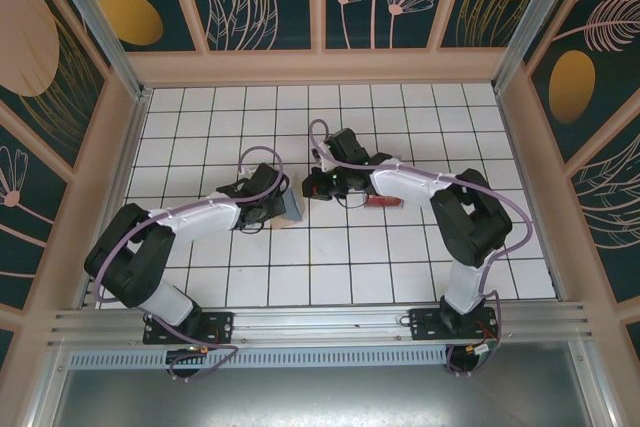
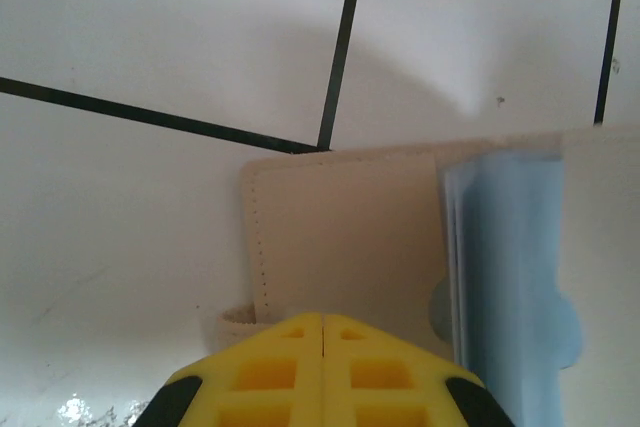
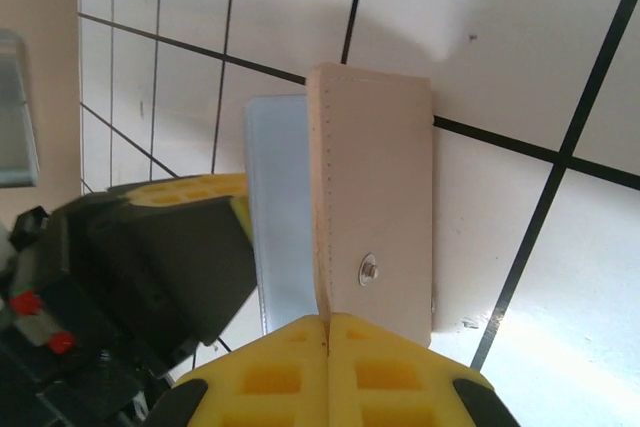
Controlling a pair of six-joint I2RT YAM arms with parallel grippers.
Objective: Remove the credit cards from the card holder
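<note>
**Right pincer.** The right pincer [image 3: 328, 325] has its yellow fingers pressed together. The seam between them lines up with the stitched edge of the tan flap, so it appears to pinch the card holder [image 3: 375, 177] at that edge. The flap stands raised, with its metal snap [image 3: 369, 269] facing the right wrist camera.

**Left pincer.** The left pincer [image 2: 322, 321] is also pressed together, with its tips at the near edge of the holder's other half. Whether material is caught between the fingers cannot be told.

**Card holder.** It lies on the white tiled table [image 2: 150, 27], between the two pincers near the middle of the work area. It is folded open. The blue-grey sleeves [image 2: 505, 257] are exposed beside the tan panel, and a small strap loop [image 2: 235, 322] shows at the left corner.

**Progress.**
- The holder appears to be open and held on both sides.
- No card can be seen drawn out of a sleeve or lying beside the holder.
- A small red object [image 1: 383, 202] lies under the right arm and is too small to identify.
- Judged from this, extraction has not begun, and every card remains to be removed.
</note>
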